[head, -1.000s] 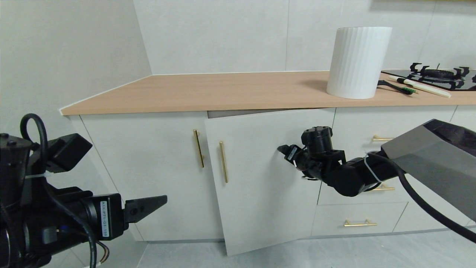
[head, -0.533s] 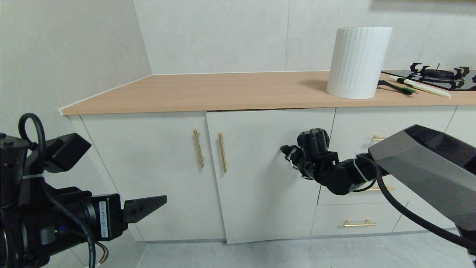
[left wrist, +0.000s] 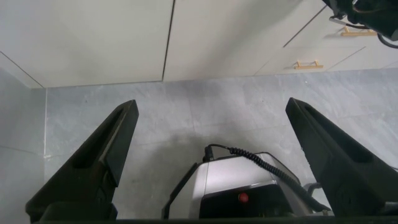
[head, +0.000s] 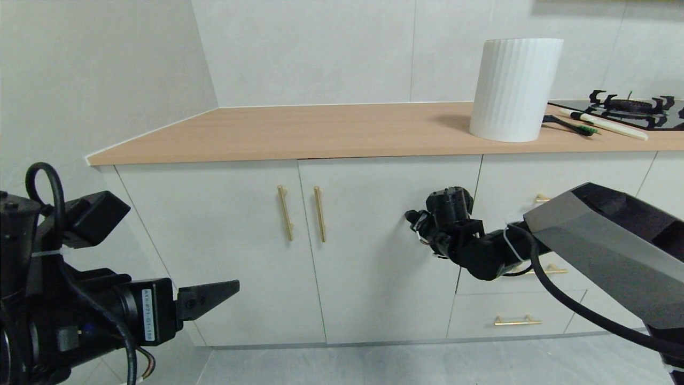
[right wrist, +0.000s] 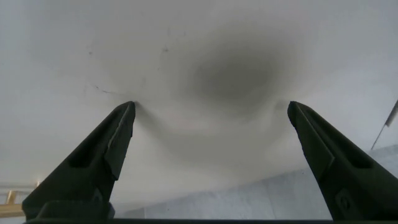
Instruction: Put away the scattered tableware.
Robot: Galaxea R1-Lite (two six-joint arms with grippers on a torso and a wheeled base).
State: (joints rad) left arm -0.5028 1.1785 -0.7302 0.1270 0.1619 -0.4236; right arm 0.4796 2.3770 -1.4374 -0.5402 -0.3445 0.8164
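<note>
Squarely against cabinet door (head: 385, 278), right gripper (head: 411, 218); printed sticker (head: 148, 315) behind left gripper (left wrist: 211, 106).

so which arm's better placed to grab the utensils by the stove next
Right. The right gripper, open, is at the cabinet door, nearer the utensils on the counter; the left gripper sits low at far left.

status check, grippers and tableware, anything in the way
Left gripper open, low over the floor. Right gripper open, tips at the shut cabinet door. Utensils lie on the counter beside the white container, untouched. Nothing blocking them.
</note>
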